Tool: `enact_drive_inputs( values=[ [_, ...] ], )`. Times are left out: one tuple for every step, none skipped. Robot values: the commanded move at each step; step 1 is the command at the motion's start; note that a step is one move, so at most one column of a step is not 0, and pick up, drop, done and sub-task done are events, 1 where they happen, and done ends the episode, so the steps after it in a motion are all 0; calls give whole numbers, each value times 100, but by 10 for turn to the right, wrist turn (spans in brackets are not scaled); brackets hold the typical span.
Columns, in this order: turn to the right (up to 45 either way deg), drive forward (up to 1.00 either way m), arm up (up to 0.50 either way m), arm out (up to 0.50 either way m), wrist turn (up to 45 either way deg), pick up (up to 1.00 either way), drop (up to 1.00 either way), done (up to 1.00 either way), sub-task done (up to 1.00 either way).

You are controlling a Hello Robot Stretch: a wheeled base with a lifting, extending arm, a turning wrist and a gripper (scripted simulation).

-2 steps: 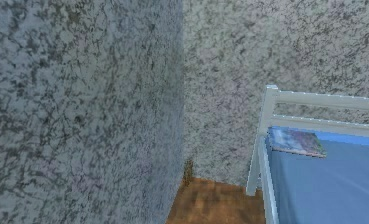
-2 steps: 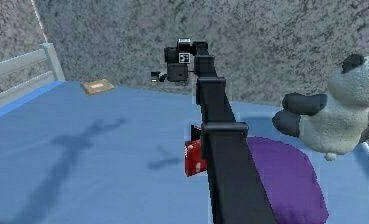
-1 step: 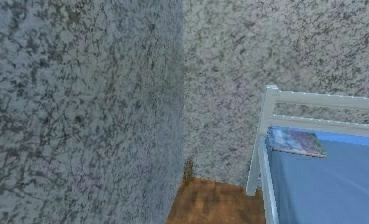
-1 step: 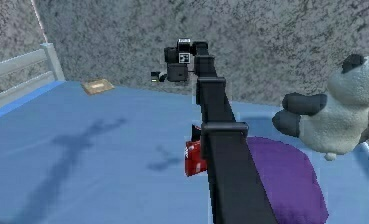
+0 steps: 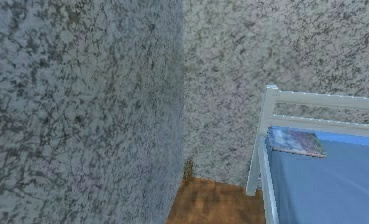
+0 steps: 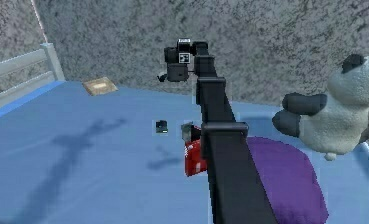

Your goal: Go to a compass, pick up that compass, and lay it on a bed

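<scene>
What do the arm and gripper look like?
The arm is a dark, near-black square bar in stepped telescoping segments. At its far end sit two small white squares with black marks. Left of them, the gripper: a compact dark body with two thin fingers. Cables cannot be made out.

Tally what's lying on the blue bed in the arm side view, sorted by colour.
Tan: 1, flat book-like thing
Dark: 1, small blob
Red: 1, small object
Purple: 1, cushion
Black and white: 1, panda plush
Total: 5 on the bed
</scene>
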Motion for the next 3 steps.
enact_drive_inputs(
  values=[
    [0, 0, 2, 0, 0, 0, 0, 0, 0],
    [0, 0, 0, -8, 0, 0, 0, 0, 0],
    [0, 0, 0, 0, 0, 0, 0, 100, 0]
  ],
)
